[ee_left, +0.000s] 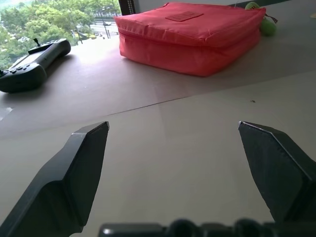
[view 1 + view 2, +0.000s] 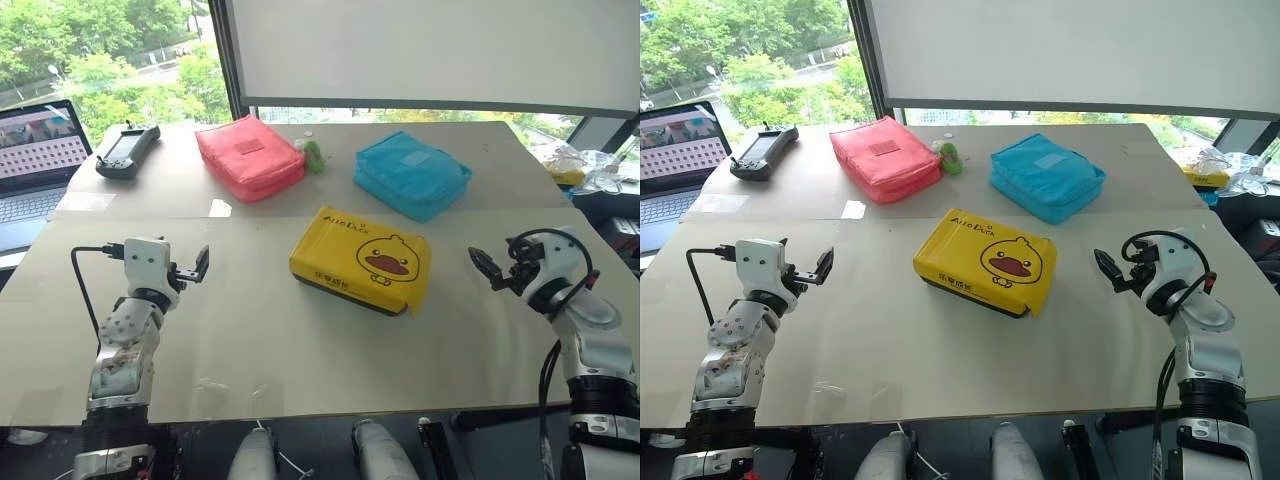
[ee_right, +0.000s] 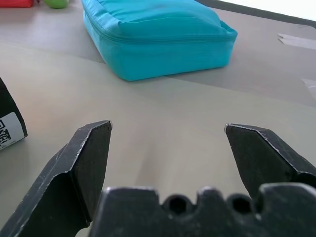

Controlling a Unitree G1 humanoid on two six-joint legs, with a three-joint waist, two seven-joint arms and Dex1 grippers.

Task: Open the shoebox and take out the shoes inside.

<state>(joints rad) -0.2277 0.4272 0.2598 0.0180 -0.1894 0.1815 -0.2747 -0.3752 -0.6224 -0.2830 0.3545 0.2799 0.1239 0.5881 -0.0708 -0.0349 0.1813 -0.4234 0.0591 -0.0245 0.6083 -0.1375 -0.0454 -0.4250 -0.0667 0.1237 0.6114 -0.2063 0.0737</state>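
You are looking down on a pale beige table (image 2: 300, 350) set against a window, with green trees outside at the far left and a white blind pulled down over most of the glass. At the far left edge a laptop (image 2: 35, 165) is cut off by the frame, its screen lit. Next to it lies a dark handheld controller (image 2: 127, 150), then a red fabric pouch (image 2: 249, 155) with a small green object (image 2: 313, 154) just beside its right end; you cannot tell what that object is. Your left gripper (image 2: 200, 268) hovers above the bare table at the near left, its two black fingers spread wide with nothing between them; in the left wrist view they frame only table, with the red pouch beyond. The shoebox (image 2: 362, 260) lies closed near the middle of the table, between the two grippers and apart from both, yellow duck-face lid up, its dark side showing along the near edge. The shoes are hidden inside. Behind it to the right sits a blue fabric pouch (image 2: 411, 175). Your right gripper (image 2: 484, 264) hangs at the near right, jaws equally wide and empty; a corner of the box with a label is cut off in its wrist view. Crumpled clear plastic (image 2: 590, 165) lies at the far right, hard to make out.
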